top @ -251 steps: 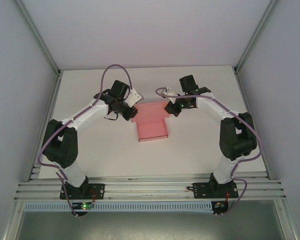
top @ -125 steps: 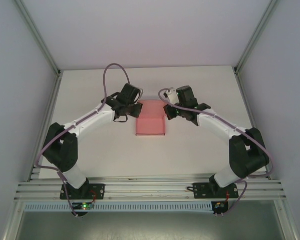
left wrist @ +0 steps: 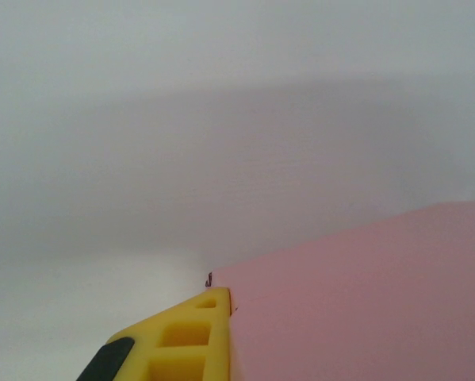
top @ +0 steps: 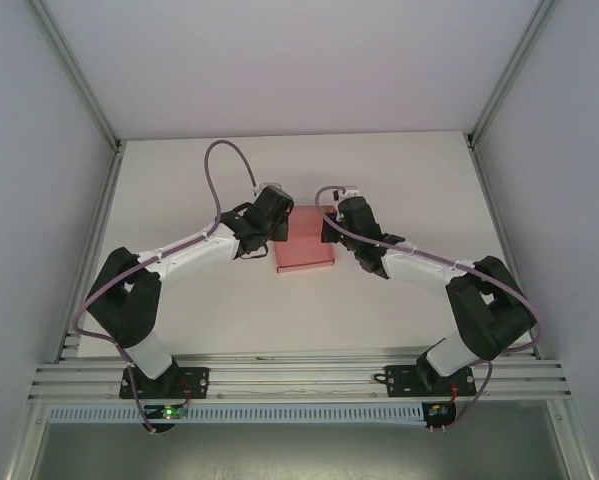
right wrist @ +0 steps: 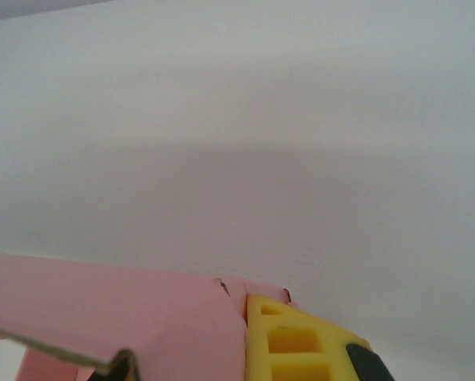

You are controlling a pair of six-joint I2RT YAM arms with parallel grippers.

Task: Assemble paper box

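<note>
The paper box (top: pixel 305 240) is a pink card rectangle in the middle of the white table (top: pixel 399 170). My left gripper (top: pixel 279 226) is shut on its left edge, and my right gripper (top: pixel 330 228) is shut on its right edge. In the left wrist view a yellow finger (left wrist: pixel 191 340) of the left gripper (left wrist: pixel 231 308) presses flat against the pink card (left wrist: pixel 364 302), which hides the other finger. In the right wrist view a yellow finger (right wrist: pixel 296 343) of the right gripper (right wrist: pixel 247 308) lies against folded pink card (right wrist: pixel 142 317). The second finger there is hidden behind the card.
Aluminium frame rails (top: pixel 89 230) run along the table's left and right sides, with a rail bar (top: pixel 299 375) across the front by the arm bases. Grey walls stand behind and beside the table.
Both grippers have turned almost in place, at the pink card. The card has gone from a wider sheet with a spread flap to a narrower, compact rectangle.
</note>
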